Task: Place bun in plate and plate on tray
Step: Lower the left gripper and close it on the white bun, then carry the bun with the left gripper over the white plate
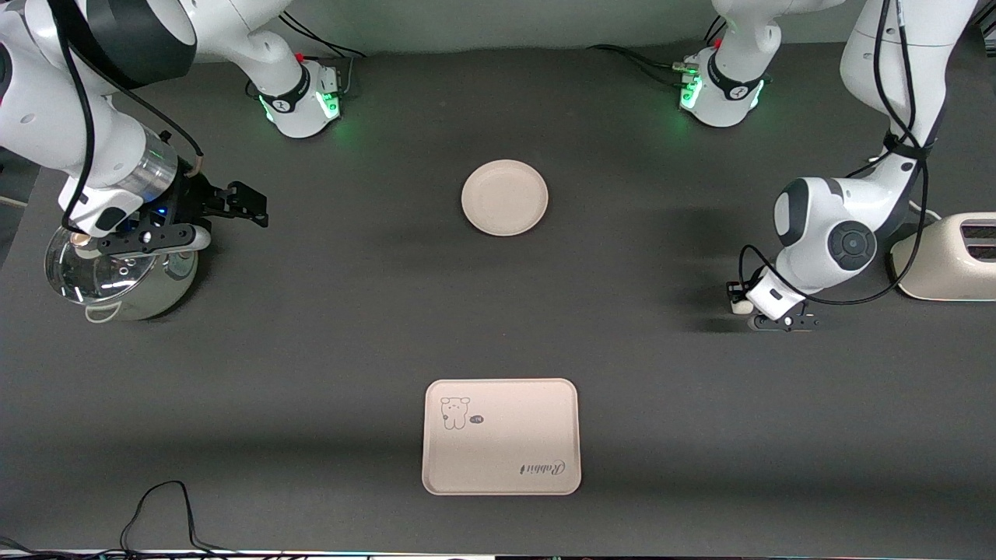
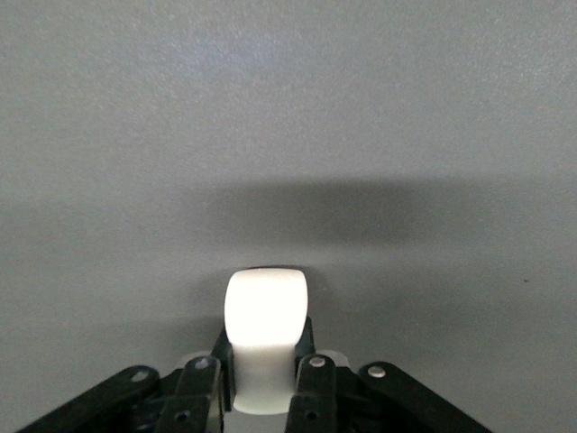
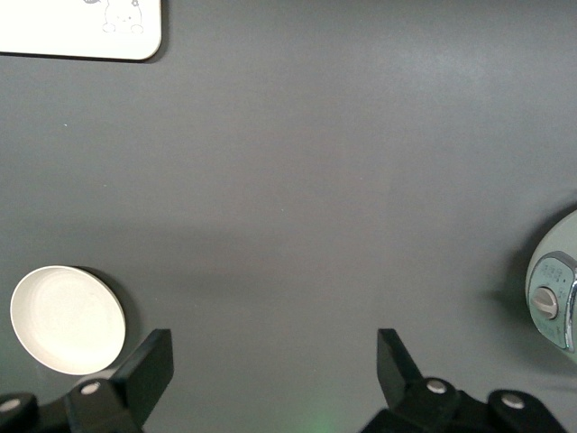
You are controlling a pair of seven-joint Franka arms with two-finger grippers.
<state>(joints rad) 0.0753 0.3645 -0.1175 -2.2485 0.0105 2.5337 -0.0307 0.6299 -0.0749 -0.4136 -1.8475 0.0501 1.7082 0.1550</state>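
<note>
The small white bun (image 2: 264,307) sits between the fingers of my left gripper (image 2: 264,347), which is shut on it. In the front view this gripper (image 1: 738,299) is low over the dark table at the left arm's end, with the bun (image 1: 741,307) showing at its tip. The round cream plate (image 1: 504,197) lies empty mid-table, nearer the robot bases. The rectangular "Rabbit" tray (image 1: 501,436) lies empty near the front edge. My right gripper (image 1: 247,204) is open and empty, held in the air beside a pot. The right wrist view shows the plate (image 3: 67,317) and a tray corner (image 3: 81,27).
A cream pot with a glass lid (image 1: 117,272) stands at the right arm's end, under the right arm's wrist. A cream toaster (image 1: 953,257) stands at the left arm's end. Cables lie along the front edge (image 1: 156,505).
</note>
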